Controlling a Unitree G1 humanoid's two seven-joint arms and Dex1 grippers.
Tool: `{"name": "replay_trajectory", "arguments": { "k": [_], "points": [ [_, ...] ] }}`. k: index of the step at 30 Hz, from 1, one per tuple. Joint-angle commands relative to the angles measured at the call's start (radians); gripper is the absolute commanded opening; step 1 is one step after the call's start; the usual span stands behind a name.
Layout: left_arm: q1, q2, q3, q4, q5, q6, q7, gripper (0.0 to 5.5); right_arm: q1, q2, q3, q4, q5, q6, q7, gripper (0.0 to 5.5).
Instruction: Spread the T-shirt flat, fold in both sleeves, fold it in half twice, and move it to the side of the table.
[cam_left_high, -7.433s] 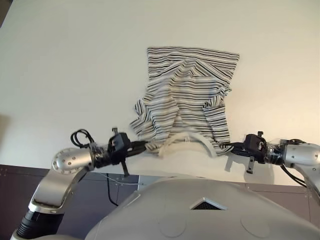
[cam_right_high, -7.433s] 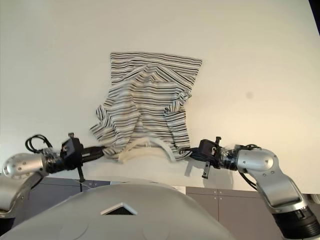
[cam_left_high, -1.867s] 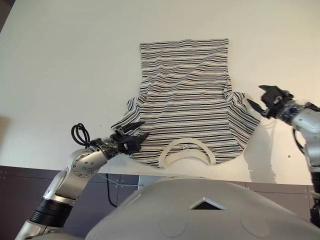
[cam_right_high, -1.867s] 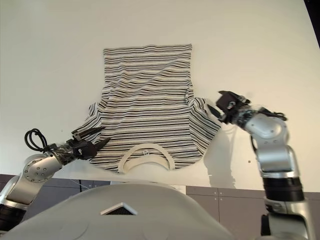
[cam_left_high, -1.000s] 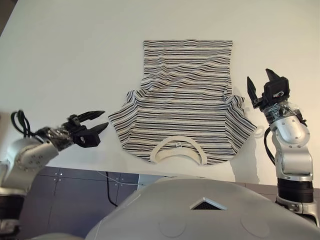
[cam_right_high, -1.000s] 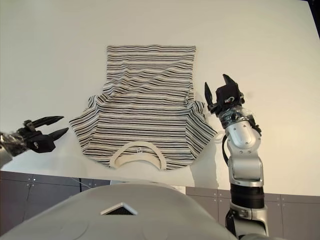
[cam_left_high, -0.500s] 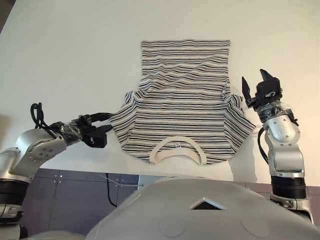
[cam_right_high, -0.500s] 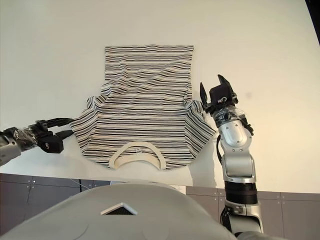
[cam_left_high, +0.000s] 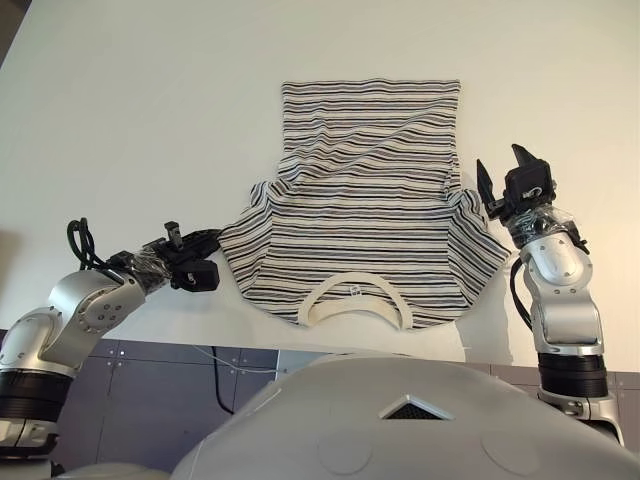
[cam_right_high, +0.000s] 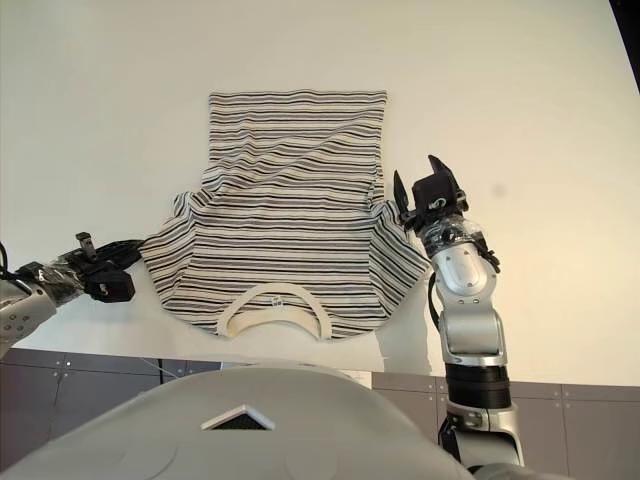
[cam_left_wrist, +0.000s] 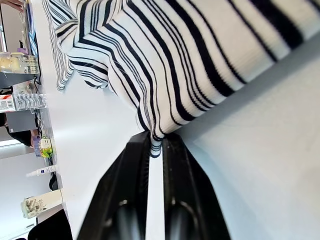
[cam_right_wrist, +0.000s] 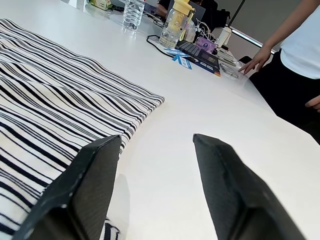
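Two sleeves remain to fold: the black-and-white striped T-shirt (cam_left_high: 365, 200) lies spread on the white table (cam_left_high: 120, 120), collar at the near edge. The left gripper (cam_left_high: 208, 252) has its fingers drawn close on the left sleeve's hem, seemingly to tug it straight. The right gripper (cam_left_high: 500, 160) hangs splayed wide just beside the right sleeve, ready to pinch.
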Motion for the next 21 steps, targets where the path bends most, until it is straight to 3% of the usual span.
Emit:
{"name": "replay_trajectory", "arguments": {
  "k": [1, 7, 13, 21],
  "points": [
    [0.056, -0.023, -0.045, -0.012, 0.022, 0.013, -0.018, 0.12, -0.008, 0.001, 0.001, 0.001, -0.006, -0.007, 0.005, 2.65],
    [0.1, -0.041, 0.016, -0.061, 0.009, 0.001, 0.065, 0.12, 0.022, 0.015, 0.004, -0.008, -0.016, -0.009, -0.014, 2.65],
    [0.167, -0.089, 0.162, -0.152, 0.048, -0.015, 0.225, 0.12, 0.049, 0.017, -0.01, -0.01, -0.018, -0.018, -0.021, 2.65],
    [0.292, -0.088, 0.204, -0.131, 0.086, -0.12, 0.264, 0.12, 0.038, 0.002, -0.033, 0.009, -0.015, -0.03, -0.015, 2.65]
  ]
}}
